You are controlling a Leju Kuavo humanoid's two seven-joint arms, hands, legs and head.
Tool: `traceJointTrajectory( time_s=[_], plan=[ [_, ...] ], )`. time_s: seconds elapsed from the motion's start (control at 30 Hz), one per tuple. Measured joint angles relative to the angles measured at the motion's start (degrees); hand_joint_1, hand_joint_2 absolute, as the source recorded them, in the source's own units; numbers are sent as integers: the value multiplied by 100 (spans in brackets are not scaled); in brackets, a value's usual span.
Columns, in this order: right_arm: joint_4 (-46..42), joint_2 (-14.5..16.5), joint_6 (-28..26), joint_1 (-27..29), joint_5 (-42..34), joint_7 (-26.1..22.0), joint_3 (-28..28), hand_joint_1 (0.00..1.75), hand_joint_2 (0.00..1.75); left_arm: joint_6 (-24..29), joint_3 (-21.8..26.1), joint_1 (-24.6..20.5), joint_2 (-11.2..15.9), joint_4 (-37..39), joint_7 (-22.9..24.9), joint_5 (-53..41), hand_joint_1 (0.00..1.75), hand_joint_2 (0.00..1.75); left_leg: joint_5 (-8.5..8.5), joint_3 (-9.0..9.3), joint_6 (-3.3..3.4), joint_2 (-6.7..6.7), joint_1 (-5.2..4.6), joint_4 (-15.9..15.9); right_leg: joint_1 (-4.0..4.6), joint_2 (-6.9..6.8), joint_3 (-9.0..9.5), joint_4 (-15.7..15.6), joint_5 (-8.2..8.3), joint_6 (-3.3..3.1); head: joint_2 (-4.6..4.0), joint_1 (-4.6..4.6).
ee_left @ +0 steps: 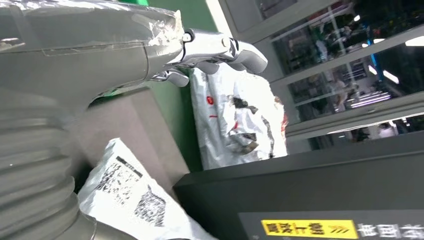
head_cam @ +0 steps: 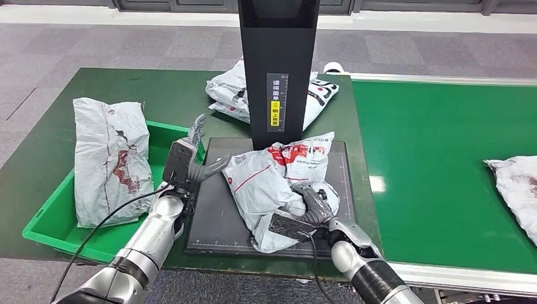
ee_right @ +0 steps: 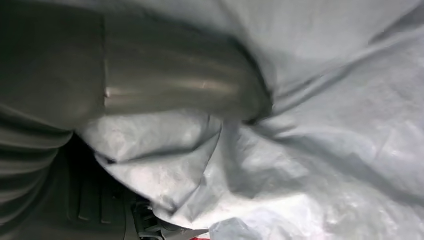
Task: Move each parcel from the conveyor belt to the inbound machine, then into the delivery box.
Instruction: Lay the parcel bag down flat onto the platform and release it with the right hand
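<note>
Parcel, a crumpled grey-white mailer with red print, is lying on the inbound machine's black scan plate, just in front of its black column. Judging by that, the scan step is in hand; the next move is calling for a lift leftward into the green delivery box, where another parcel is already leaning. Right hand is resting open against the parcel's near right side, fingers laid on the plastic, thumb pressing film in the wrist view. Left hand is hovering at the parcel's left edge, fingers spread, holding nothing. More parcels are waiting behind the column and on the conveyor belt at right.
</note>
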Motion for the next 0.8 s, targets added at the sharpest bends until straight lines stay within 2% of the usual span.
traceJointTrajectory(
  time_s=[0.13,0.37,0.8],
  plan=[
    [2,-33,-222,-25,-188,-148,0,0,175,-38,8,43,45,-167,-14,75,0,175,2,0,-1,-1,0,0,-1,0,2,0,1,1,1,1],
    [-491,-50,-1027,147,-652,-846,-350,0,175,-92,19,292,73,-494,-110,164,0,175,2,-2,-1,-1,-1,1,-3,1,0,0,2,1,0,1],
    [-847,-69,-1077,247,-690,-893,-552,0,175,-101,32,361,83,-661,-116,172,0,175,2,-3,-2,0,-1,1,-2,3,-2,0,2,2,1,0]
  ],
)
